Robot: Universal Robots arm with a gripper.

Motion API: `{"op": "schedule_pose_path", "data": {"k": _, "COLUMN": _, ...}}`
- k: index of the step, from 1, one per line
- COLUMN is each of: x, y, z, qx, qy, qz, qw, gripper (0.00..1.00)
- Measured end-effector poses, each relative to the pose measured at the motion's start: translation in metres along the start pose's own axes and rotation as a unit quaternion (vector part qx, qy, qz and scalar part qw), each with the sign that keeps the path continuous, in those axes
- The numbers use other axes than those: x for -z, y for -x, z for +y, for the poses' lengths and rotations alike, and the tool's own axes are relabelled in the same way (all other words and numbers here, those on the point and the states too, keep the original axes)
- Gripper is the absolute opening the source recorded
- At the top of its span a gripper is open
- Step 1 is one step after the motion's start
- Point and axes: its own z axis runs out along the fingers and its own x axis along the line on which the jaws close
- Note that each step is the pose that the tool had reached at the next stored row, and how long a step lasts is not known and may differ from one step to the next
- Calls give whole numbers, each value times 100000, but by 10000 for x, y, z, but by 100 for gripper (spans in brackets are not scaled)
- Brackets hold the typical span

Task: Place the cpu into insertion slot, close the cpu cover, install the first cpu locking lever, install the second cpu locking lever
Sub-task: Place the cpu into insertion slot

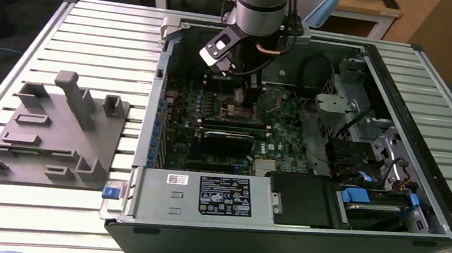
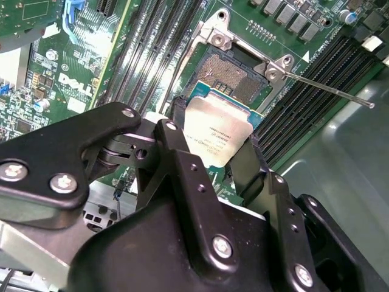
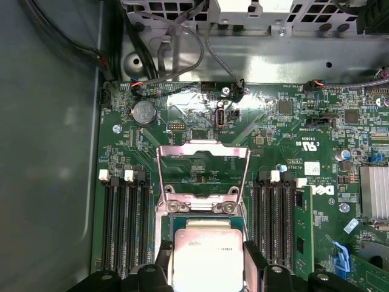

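Pinching with the black two-finger metal gripper (image 2: 210, 146), clamping two opposite edges of the small flat silver-grey square cpu (image 3: 206, 258) and holding it off the board. Hanging inside the big open black computer case (image 1: 281, 251), over the green motherboard (image 1: 286, 138) lying in it. Working step one, by the look of it: placing the chip. Hovering close by the square golden-brown insertion slot (image 2: 234, 74), showing bare contacts and taking nothing in yet, beside the thin silver cpu cover (image 3: 203, 149) standing raised. Probably needing squared corners and a level, gentle drop before letting go.
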Motion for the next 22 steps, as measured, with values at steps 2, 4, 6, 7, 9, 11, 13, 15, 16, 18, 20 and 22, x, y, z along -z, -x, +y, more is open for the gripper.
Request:
{"op": "schedule_pose_path", "data": {"k": 2, "x": 0, "y": 0, "z": 0, "qx": -1, "qy": -3, "qz": -5, "qw": 100000, "gripper": 54}}
{"op": "schedule_pose_path", "data": {"k": 4, "x": -2, "y": 0, "z": 0, "qx": -1, "qy": -2, "qz": -2, "qw": 100000, "gripper": 54}}
{"op": "schedule_pose_path", "data": {"k": 6, "x": -4, "y": 0, "z": 0, "qx": 0, "qy": 3, "qz": 4, "qw": 100000, "gripper": 54}}
{"op": "schedule_pose_path", "data": {"k": 7, "x": -11, "y": 0, "z": 0, "qx": -2, "qy": 13, "qz": 20, "qw": 100000, "gripper": 54}}
{"op": "schedule_pose_path", "data": {"k": 9, "x": -26, "y": 0, "z": -2, "qx": -1, "qy": -1, "qz": 0, "qw": 100000, "gripper": 54}}
{"op": "schedule_pose_path", "data": {"k": 11, "x": -36, "y": 1, "z": -4, "qx": -4, "qy": 0, "qz": 1, "qw": 100000, "gripper": 54}}
{"op": "schedule_pose_path", "data": {"k": 13, "x": -41, "y": 1, "z": -16, "qx": -6, "qy": -2, "qz": -9, "qw": 100000, "gripper": 54}}
{"op": "schedule_pose_path", "data": {"k": 15, "x": -51, "y": 0, "z": -31, "qx": -4, "qy": 7, "qz": 5, "qw": 100000, "gripper": 54}}
{"op": "schedule_pose_path", "data": {"k": 16, "x": -57, "y": 0, "z": -32, "qx": -1, "qy": 7, "qz": 9, "qw": 100000, "gripper": 54}}
{"op": "schedule_pose_path", "data": {"k": 18, "x": -62, "y": 1, "z": -33, "qx": 6, "qy": -4, "qz": -7, "qw": 100000, "gripper": 54}}
{"op": "schedule_pose_path", "data": {"k": 20, "x": -62, "y": 1, "z": -33, "qx": 2, "qy": -6, "qz": -11, "qw": 100000, "gripper": 54}}
{"op": "schedule_pose_path", "data": {"k": 22, "x": -80, "y": 1, "z": -35, "qx": -1, "qy": -1, "qz": -1, "qw": 100000, "gripper": 54}}
